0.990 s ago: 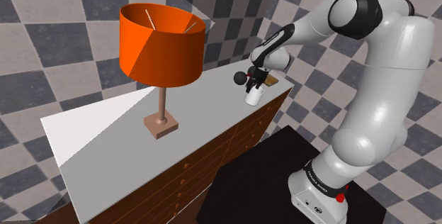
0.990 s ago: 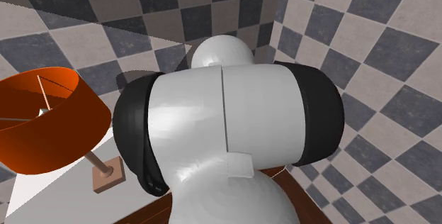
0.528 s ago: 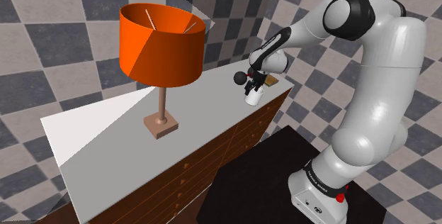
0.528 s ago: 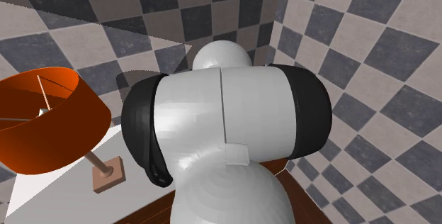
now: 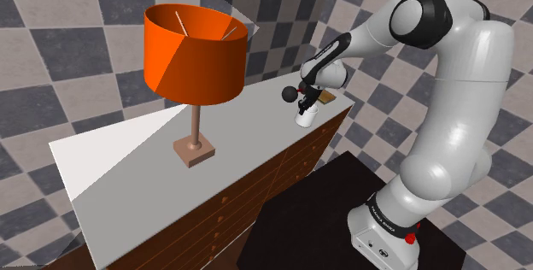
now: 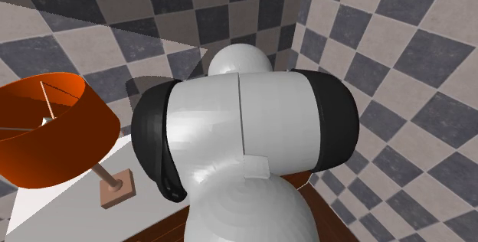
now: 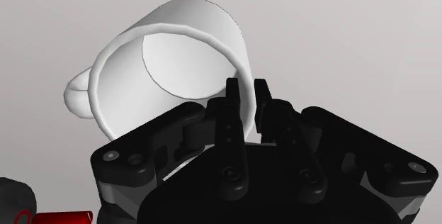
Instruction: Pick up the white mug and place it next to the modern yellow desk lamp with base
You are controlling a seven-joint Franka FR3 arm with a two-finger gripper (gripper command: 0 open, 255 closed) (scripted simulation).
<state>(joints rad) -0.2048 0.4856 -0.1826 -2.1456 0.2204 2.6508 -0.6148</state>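
Mug: white, at the end of the dresser top toward the shoulder view's right, near the front corner. Whether its bottom touches the top: cannot tell.

Gripper: black, directly over the mug, coming in from the arm that reaches up and to the left from the dark stand.

Wrist view: the fingers stand close together and pinch the mug's wall at the rim, one inside the opening and one outside. The mug is clasped. The handle sticks out on the side away from the fingers. The inside is plain white.

Lamp: orange drum shade, thin stem, small square tan base. It stands upright near the middle of the dresser top, well apart from the mug, toward the shoulder view's left.

Dresser: pale top, brown drawer fronts.

Second exterior view: the arm's white and black joint sits close to the camera, the lamp at its left.

Walls: grey and tan checker.
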